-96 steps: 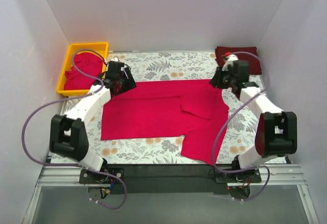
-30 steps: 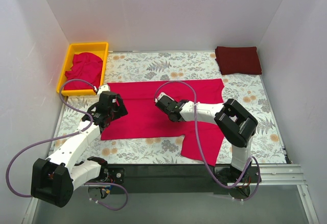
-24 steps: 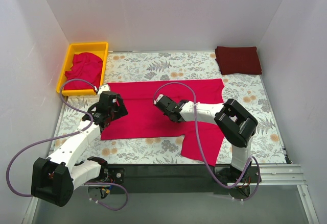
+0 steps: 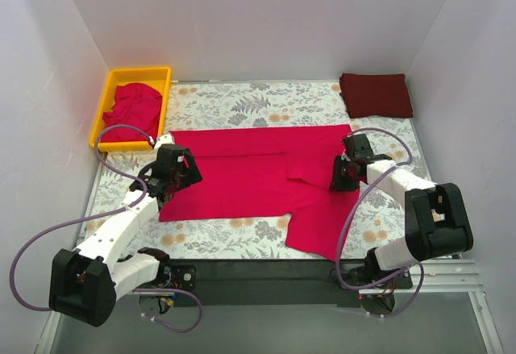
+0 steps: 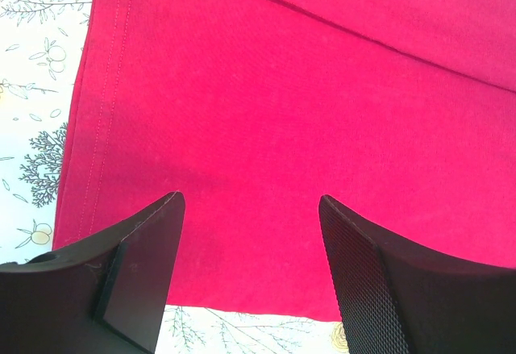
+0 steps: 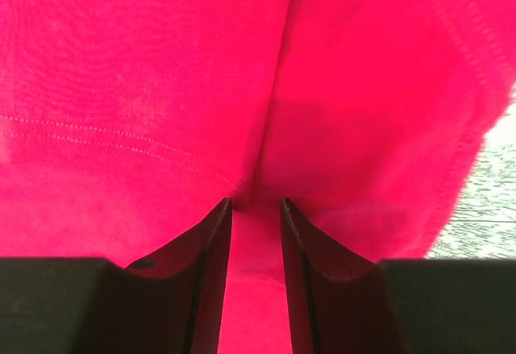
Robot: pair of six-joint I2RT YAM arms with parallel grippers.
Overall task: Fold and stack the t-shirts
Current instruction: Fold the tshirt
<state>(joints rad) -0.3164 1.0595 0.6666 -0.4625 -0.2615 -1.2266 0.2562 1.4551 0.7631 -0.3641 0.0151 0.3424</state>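
White walls box in a table under a floral tablecloth [image 4: 242,102]. My left gripper [image 4: 181,175] hangs over the hem end of the spread crimson t-shirt [image 4: 242,183], its jaws wide apart and holding nothing. On its wrist camera the cloth lies flat beneath the left gripper [image 5: 251,209], with the stitched hem just outside the left-hand finger and tablecloth showing past it.

My right gripper [image 4: 339,178] sits low on the shirt's opposite end, by the folded-over sleeve. On its own camera the right gripper [image 6: 256,205] has its jaws drawn nearly together, and the crimson cloth lies unpinched beneath them.

Beyond the left gripper and off to its left, close by, a yellow tray [image 4: 139,70] holds a crumpled crimson t-shirt [image 4: 133,106]. Beyond the right gripper, slightly to its right, a folded maroon t-shirt [image 4: 376,94] lies in the far corner.
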